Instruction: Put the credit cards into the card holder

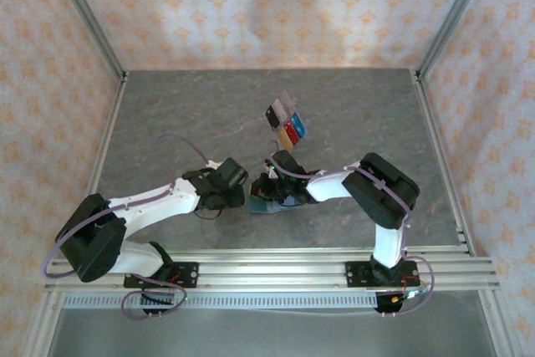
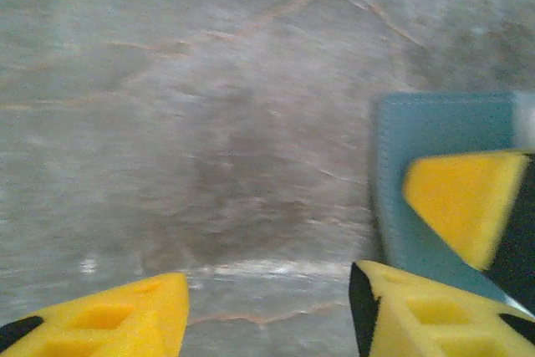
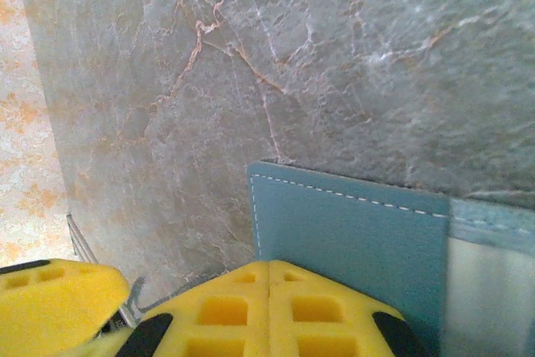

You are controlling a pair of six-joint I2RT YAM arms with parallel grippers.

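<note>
Teal card holder [image 3: 351, 232] lies against closed right fingers [image 3: 226, 311].

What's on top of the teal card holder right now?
The right gripper, fingers shut, sits over the card holder; what's beneath it is covered. No card lies on the visible teal.

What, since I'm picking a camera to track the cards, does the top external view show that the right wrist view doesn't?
Top external, not right wrist: the credit cards, lying farther out on the table, plus the left arm and right arm from base to wrist. Right wrist, not top external: the white stitching along the holder's edge and a paler panel at its right side. Shared: the teal card holder, the right gripper over it, and the grey marbled table.
</note>
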